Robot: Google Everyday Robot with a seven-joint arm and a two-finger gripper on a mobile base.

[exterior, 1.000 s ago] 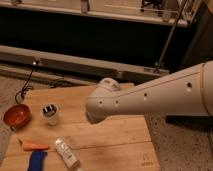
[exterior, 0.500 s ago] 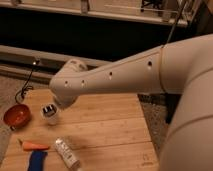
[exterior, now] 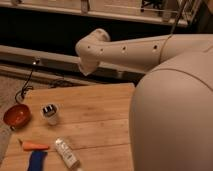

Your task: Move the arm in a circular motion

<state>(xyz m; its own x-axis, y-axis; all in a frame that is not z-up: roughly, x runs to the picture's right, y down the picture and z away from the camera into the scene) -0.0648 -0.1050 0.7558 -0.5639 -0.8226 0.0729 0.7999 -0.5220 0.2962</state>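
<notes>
One arm (exterior: 135, 50) is reaching from the right edge toward the upper centre of the frame. Its rounded end joint is sitting higher and further right than half a second ago, when it was hanging low over the left part of the table (exterior: 90, 107). The gripper (exterior: 85, 68) is hanging just under that joint, above the table's far edge and against the dark background; I cannot tell whether it is open or closed. The arm's bulky near segment is filling more of the lower right than before and is covering the table's right side.

Four small things are lying where they were. The bowl (exterior: 17, 116) is at the left edge. The cup (exterior: 50, 114) is just right of it, now well clear of the arm. The carrot (exterior: 34, 146) is at lower left, and the bottle (exterior: 66, 152) is beside it. A blue thing (exterior: 37, 160) is still showing at the bottom edge, under the carrot.
</notes>
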